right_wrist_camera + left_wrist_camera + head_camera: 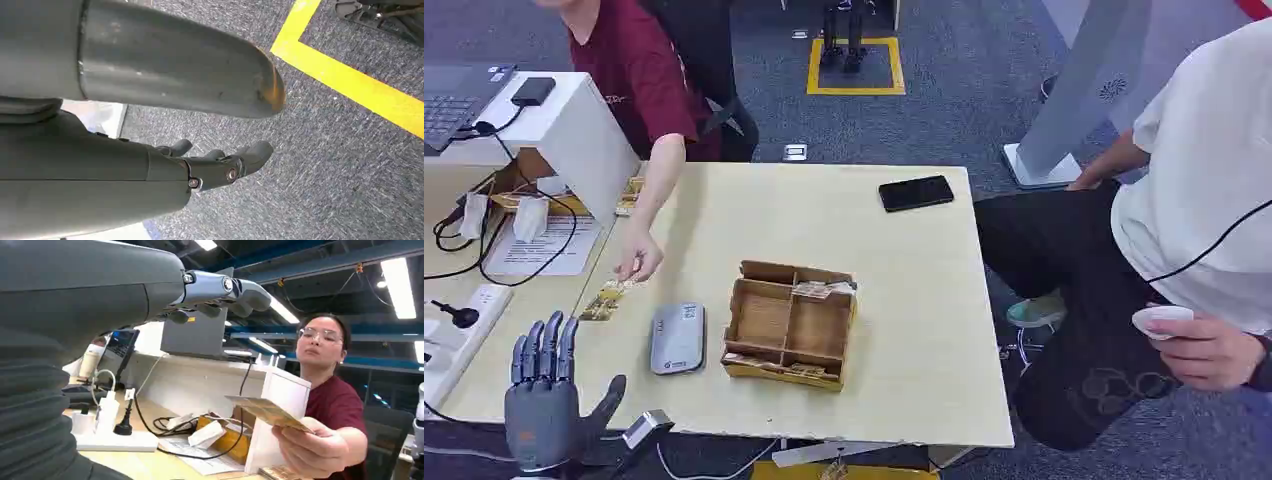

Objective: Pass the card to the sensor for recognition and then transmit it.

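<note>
My left hand [549, 395] is raised at the table's near left corner, fingers spread upward and holding nothing. A person in a maroon shirt reaches across the table and pinches a tan card [629, 268] just beyond my hand. In the left wrist view that card [267, 412] is held flat toward my left hand [150, 295], apart from its fingers [225, 290]. More cards [604, 300] lie on the table below the person's hand. The grey sensor pad [677, 338] lies flat to the right of my hand. My right hand [150, 150] hangs over the carpet with nothing in it.
A partitioned cardboard box [789, 325] with cards sits right of the sensor. A black phone [915, 192] lies at the far right of the table [904, 380]. Cables, a power strip [454, 335] and a white stand [574, 130] crowd the left. A seated person [1204, 200] is at the right.
</note>
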